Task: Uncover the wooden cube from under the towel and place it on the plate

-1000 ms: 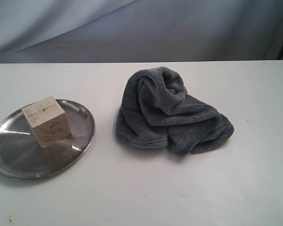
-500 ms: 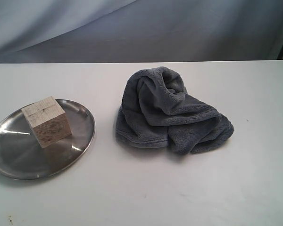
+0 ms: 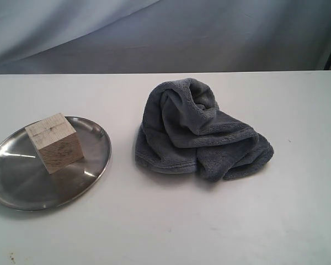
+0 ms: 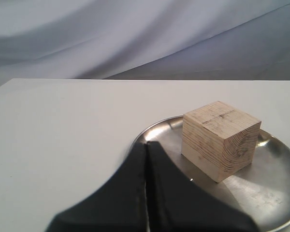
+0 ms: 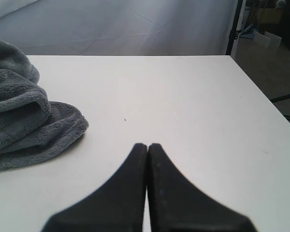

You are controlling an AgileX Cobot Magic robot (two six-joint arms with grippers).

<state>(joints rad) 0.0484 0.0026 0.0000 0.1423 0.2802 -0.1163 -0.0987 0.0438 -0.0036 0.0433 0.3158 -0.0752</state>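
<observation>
Shows cube [image 3: 54, 142] standing uncovered on plate [image 3: 22, 190], toward the plate's far half. Shows towel [image 3: 198, 132] crumpled in a heap on table [image 3: 171, 226], right of the plate and clear of its rim. Finds left gripper [image 4: 146, 147] pressed together, holding nothing, near the plate's rim and apart from the cube. Finds right gripper [image 5: 147, 147] pressed together too, holding nothing, beside the towel, well apart from the plate.

No readable text anywhere.
The wooden cube [image 3: 54, 142] showed only grain lines, the plate [image 3: 16, 182] only bare shiny metal, and the towel [image 3: 198, 132] plain grey-blue fleece; no letters, numbers or labels could be read.
</observation>
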